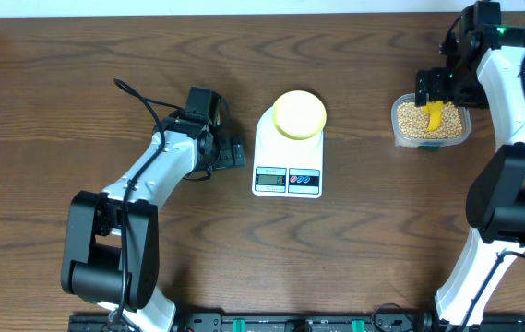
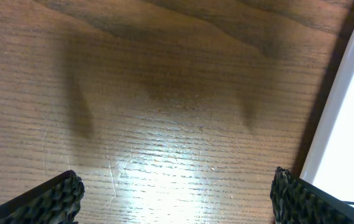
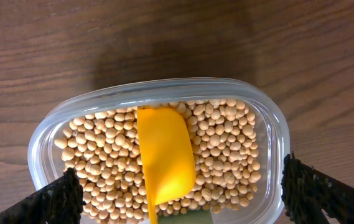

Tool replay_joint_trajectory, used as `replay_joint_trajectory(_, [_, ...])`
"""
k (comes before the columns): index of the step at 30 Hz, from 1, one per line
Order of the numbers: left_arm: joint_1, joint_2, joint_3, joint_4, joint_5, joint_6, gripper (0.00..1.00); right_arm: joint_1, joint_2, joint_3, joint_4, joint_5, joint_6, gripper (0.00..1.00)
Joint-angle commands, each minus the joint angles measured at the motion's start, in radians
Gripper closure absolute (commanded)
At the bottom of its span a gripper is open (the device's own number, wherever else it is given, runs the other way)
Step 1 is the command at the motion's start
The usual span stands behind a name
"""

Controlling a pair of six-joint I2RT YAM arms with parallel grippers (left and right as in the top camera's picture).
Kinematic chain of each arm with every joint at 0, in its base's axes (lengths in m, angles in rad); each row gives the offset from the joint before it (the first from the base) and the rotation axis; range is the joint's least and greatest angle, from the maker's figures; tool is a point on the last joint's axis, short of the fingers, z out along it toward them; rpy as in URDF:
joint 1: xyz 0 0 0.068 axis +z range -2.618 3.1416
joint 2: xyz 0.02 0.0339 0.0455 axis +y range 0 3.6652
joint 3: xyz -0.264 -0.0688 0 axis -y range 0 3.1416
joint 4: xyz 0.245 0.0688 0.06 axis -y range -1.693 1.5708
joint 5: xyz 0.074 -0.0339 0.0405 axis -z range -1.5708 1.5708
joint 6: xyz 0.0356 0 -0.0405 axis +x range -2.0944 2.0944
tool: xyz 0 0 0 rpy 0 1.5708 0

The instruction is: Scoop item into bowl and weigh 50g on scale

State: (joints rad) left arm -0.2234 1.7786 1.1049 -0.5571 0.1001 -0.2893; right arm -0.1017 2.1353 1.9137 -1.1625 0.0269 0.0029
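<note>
Hanging wide open and empty, the right gripper (image 3: 186, 194) is over a clear tub (image 3: 164, 87) of beans (image 3: 226, 143), far right, yellow scoop (image 3: 164, 155) inside. The left gripper (image 2: 177, 199), equally open and empty, is just left of the scale (image 1: 288, 157) bearing the bowl (image 1: 299, 113), on a wooden table (image 1: 59, 92).

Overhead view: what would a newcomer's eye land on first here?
The pale yellow bowl sitting on the white scale mid-frame stands out first. At right, a clear tub of tan beans holds a yellow scoop, the open right gripper above it. The open left gripper is beside the scale's left edge.
</note>
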Motion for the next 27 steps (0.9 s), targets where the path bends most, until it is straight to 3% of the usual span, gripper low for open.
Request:
replay_joint_trajectory(1, [0.005,0.013,-0.003,-0.013,0.005,-0.008,0.02,-0.002,0.005,-0.006,0.000,0.005,0.003,0.01])
replay_joint_trajectory(9, [0.008,0.000,0.006,-0.095,0.007,0.018,0.02,-0.002,0.005,-0.006,0.000,0.005,0.003,0.01])
replay_joint_trajectory(12, [0.023,-0.029,0.033,-0.166,0.072,0.179,0.02,-0.002,0.005,-0.006,0.000,0.005,0.003,0.01])
replay_joint_trajectory(22, [0.072,-0.174,0.216,-0.366,0.146,0.506,0.02,-0.002,0.005,-0.006,0.000,0.005,0.003,0.01])
replay_joint_trajectory(27, [0.074,-0.193,0.317,-0.426,0.151,0.521,0.02,-0.002,0.005,-0.006,0.000,0.005,0.003,0.01])
